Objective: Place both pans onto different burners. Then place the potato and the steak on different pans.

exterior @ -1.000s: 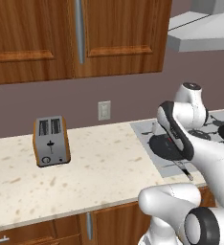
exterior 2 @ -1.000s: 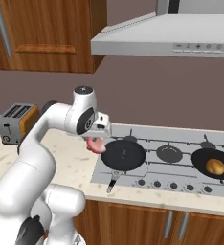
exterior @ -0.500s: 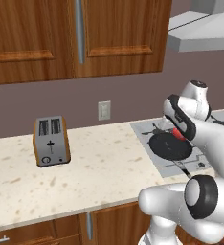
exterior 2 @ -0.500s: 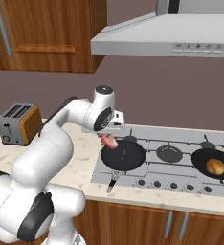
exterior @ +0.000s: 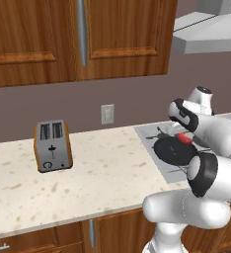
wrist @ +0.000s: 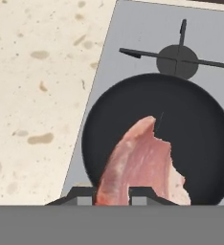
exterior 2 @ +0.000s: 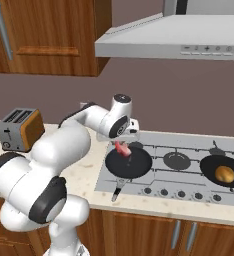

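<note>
My gripper (exterior 2: 123,144) is shut on the steak (exterior 2: 122,149), a pink slab that hangs just above the left pan (exterior 2: 131,164). That pan rests on the front left burner of the cooktop (exterior 2: 189,150), its handle pointing toward the counter's front edge. In the hand view the steak (wrist: 142,167) dangles from the gripper (wrist: 111,195) over the black pan (wrist: 195,139), with a bare rear burner (wrist: 177,61) beyond it. The second pan (exterior 2: 224,172) sits on a right burner with the potato (exterior 2: 225,174) in it. From the left base view, the steak (exterior: 185,138) hovers over the pan (exterior: 173,150).
A toaster (exterior: 52,145) stands on the speckled counter (exterior: 102,173) to the left of the cooktop. Black knobs (exterior 2: 179,192) line the cooktop's front edge. A range hood (exterior 2: 179,40) hangs above, and wooden cabinets (exterior: 83,34) are on the wall.
The arm has swung right with the steak, from beside the cooktop's left edge to above the left pan. The pans and potato have not moved.
</note>
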You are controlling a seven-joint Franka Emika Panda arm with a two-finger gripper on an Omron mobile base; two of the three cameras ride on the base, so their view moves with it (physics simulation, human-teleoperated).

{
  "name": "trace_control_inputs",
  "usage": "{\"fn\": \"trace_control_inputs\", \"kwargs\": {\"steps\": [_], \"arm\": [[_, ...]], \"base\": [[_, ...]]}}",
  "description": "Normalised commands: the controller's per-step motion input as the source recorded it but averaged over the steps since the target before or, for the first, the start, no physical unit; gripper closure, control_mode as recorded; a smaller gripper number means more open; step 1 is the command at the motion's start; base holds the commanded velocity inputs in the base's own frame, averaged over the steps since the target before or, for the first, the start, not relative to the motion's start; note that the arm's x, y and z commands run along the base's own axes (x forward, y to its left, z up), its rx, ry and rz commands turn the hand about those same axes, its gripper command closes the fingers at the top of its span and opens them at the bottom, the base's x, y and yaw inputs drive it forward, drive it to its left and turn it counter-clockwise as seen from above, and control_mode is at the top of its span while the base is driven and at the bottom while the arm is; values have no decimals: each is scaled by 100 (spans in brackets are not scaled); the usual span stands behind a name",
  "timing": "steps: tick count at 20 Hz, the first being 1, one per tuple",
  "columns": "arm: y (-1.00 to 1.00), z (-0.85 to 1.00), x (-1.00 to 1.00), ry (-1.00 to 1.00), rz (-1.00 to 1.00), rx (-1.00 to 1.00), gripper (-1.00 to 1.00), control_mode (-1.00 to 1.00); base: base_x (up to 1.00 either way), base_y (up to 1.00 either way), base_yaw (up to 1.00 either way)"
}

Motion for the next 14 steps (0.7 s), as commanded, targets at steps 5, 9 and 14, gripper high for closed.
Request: {"fn": "trace_control_inputs", "kwargs": {"steps": [5, 9, 14], "arm": [[-19, -39, 38, 0, 5, 0, 100, -100], [-18, -45, 21, 0, 3, 0, 100, -100], [-3, -38, 26, 1, 1, 1, 100, -100]], "base": [[0, 0, 0], [0, 0, 0], [0, 0, 0]]}}
